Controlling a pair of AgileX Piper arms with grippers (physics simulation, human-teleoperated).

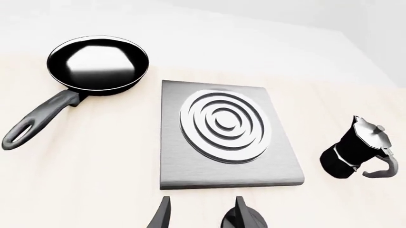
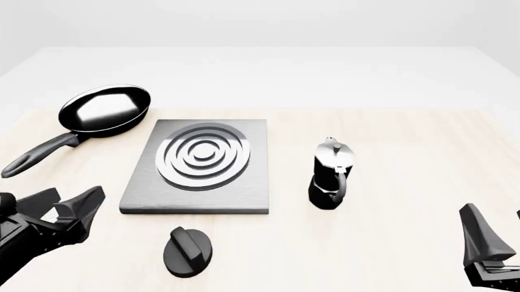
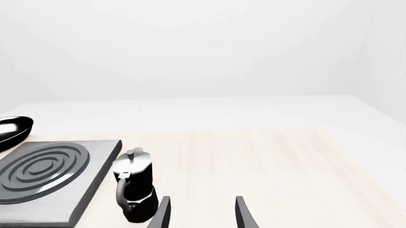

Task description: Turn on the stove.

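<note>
One stove (image 2: 138,191), a flat grey metal slab with a single ringed burner (image 2: 203,156), lies mid-tabletop (image 2: 390,134), its lone black ridged knob (image 2: 189,250) standing apart just in front of the slab's near edge. The knob looks rigid and small, and its ridges and raised centre bar should give the fingers a firm hold across it; turning, not lifting, is likely all it needs. The slab itself appears heavy and needs no handling. The left gripper (image 2: 72,208) hovers near the knob's left, fingers apart and empty. The right gripper (image 2: 494,236) waits well off to the right, its fingers likewise spread with nothing between them. Also on the tabletop: one pan (image 2: 104,109) behind the stove's left corner and one moka pot (image 2: 332,175) just right of the slab.
</note>
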